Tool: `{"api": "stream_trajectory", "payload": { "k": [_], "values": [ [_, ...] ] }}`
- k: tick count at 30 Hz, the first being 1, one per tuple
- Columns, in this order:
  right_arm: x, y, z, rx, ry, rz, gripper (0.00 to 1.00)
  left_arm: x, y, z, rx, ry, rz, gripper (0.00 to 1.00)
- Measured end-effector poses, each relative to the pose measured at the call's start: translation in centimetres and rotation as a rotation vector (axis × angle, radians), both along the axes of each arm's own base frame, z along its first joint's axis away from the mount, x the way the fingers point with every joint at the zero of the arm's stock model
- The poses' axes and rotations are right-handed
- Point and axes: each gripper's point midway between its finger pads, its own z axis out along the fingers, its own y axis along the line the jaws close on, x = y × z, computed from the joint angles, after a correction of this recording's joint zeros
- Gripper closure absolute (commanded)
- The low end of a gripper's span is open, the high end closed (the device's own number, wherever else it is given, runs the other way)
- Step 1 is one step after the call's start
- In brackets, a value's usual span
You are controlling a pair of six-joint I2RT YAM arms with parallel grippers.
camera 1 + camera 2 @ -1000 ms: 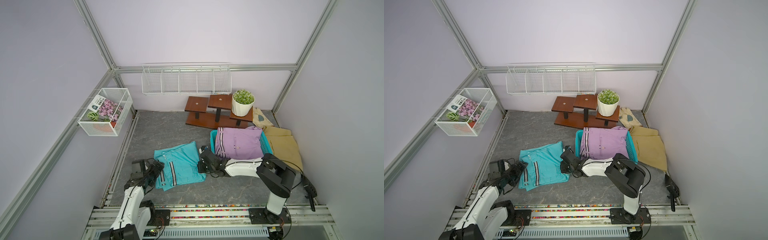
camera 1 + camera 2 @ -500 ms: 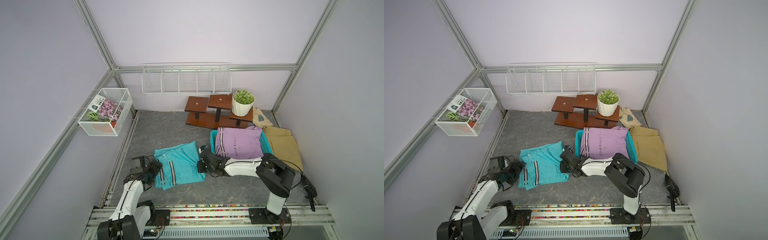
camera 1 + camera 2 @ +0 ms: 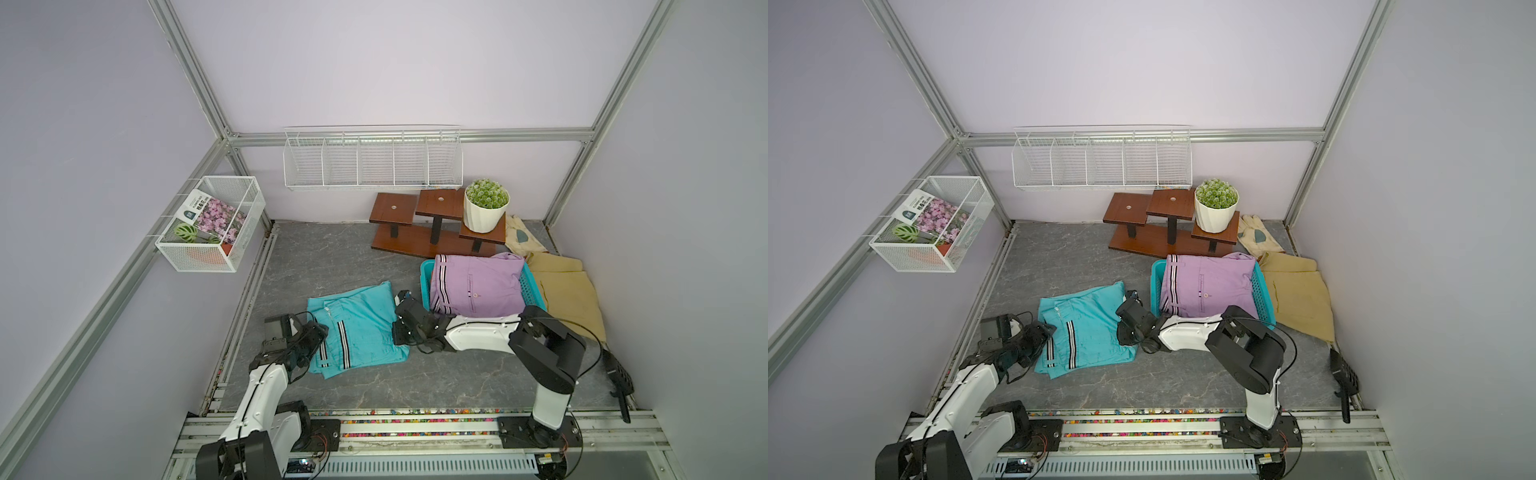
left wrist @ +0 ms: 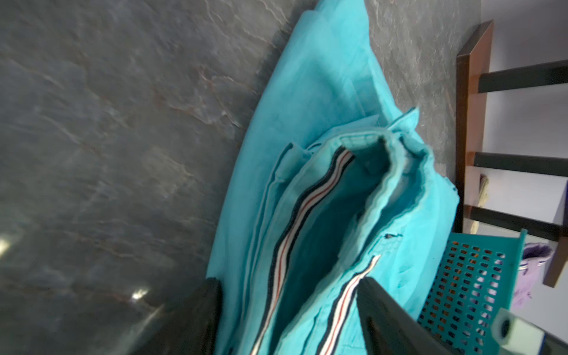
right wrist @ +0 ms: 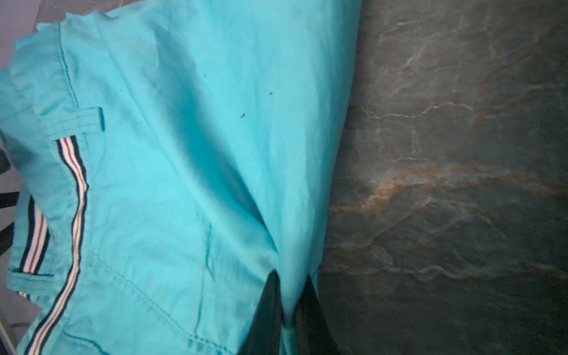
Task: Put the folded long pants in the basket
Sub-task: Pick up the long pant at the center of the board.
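Tabletop: the grey marbled tabletop (image 3: 332,257) fills the floor of a lilac-walled booth and carries everything below.
Wire rack: a long white wire rack (image 3: 374,164) hangs on the far wall.
Teal pants: the teal pants (image 3: 361,328) lie flat on the tabletop, near and just left of centre, with the striped trim towards the left arm. They are outside the basket and just to its left.
Khaki pants: the khaki pants (image 3: 569,295) lie on the tabletop at the far right, just beside the basket's right wall.
Wooden stand: a stepped brown wooden stand (image 3: 392,208) sits against the far wall, just beyond the basket.
Wall bin: a white mesh bin (image 3: 245,195) on the left wall holds flower pictures.
Lilac pants: the lilac pants (image 3: 478,286) rest folded on top inside the basket, and their edges lap over the rim.
Basket: the teal perforated basket (image 3: 425,286) stands right of centre, between the teal pants and the khaki pants.
Plant: a white pot of green plant (image 3: 485,208) stands on the stand's right step.
Cream cloth: a small cream cloth (image 3: 519,237) with a teal patch lies far right, behind the khaki pants.
Left gripper: the left gripper (image 4: 289,281) is at the left edge of the teal pants. Its jaws stand apart on either side of the striped waistband and are not clamped.
Right gripper: the right gripper (image 5: 290,307) is at the right edge of the teal pants, clenched on a pinched fold of the cloth.
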Motion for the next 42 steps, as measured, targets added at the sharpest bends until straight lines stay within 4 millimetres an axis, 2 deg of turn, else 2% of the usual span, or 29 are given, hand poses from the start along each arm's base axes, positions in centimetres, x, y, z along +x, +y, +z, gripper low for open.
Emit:
{"api": "stream_trajectory", "payload": {
  "k": [3, 5, 11, 14, 17, 19, 22, 26, 28, 31, 33, 37, 42],
  "values": [
    [0.0, 0.1, 0.0, -0.006, -0.001, 0.002, 1.0, -0.1, 0.0, -1.4, -0.002, 0.051, -0.001, 1.0],
    [0.0, 0.1, 0.1, -0.01, -0.003, 0.002, 1.0, 0.0, 0.1, -1.8, -0.003, 0.067, -0.002, 1.0],
    [0.1, 0.1, 0.1, -0.012, -0.007, 0.003, 1.0, 0.4, 0.5, -1.0, 0.027, 0.081, 0.013, 1.0],
    [0.2, 0.3, 0.5, -0.011, -0.013, 0.017, 1.0, 0.2, 0.7, 0.4, 0.042, 0.061, 0.022, 1.0],
    [0.4, 0.8, 1.3, -0.013, -0.021, 0.041, 1.0, 0.3, 0.8, 2.9, 0.055, 0.017, 0.026, 1.0],
    [0.6, 1.3, 2.3, -0.014, -0.033, 0.054, 1.0, 0.6, 0.8, 4.8, 0.062, -0.019, 0.024, 1.0],
    [1.0, 1.7, 5.0, -0.005, -0.067, 0.07, 1.0, 1.2, 0.7, 7.6, 0.064, -0.069, 0.021, 1.0],
    [1.3, 1.1, 10.6, 0.025, -0.145, 0.069, 1.0, 1.9, 0.3, 11.0, 0.052, -0.114, 0.003, 1.0],
    [1.3, 0.0, 13.8, 0.05, -0.191, 0.059, 1.0, 2.1, -0.4, 12.7, 0.042, -0.146, -0.018, 1.0],
    [1.5, -2.8, 17.9, 0.105, -0.244, 0.023, 1.0, 2.2, -2.8, 15.8, 0.027, -0.207, -0.084, 1.0],
    [1.9, -6.2, 20.0, 0.131, -0.278, -0.031, 1.0, 2.2, -5.7, 17.8, 0.017, -0.243, -0.165, 1.0],
    [1.6, -12.5, 21.9, 0.135, -0.32, -0.138, 1.0, 3.0, -12.1, 20.7, 0.013, -0.272, -0.324, 1.0],
    [1.5, -20.4, 22.7, 0.115, -0.337, -0.3, 1.0, 4.6, -19.7, 21.2, 0.0, -0.256, -0.445, 1.0]
  ]
}}
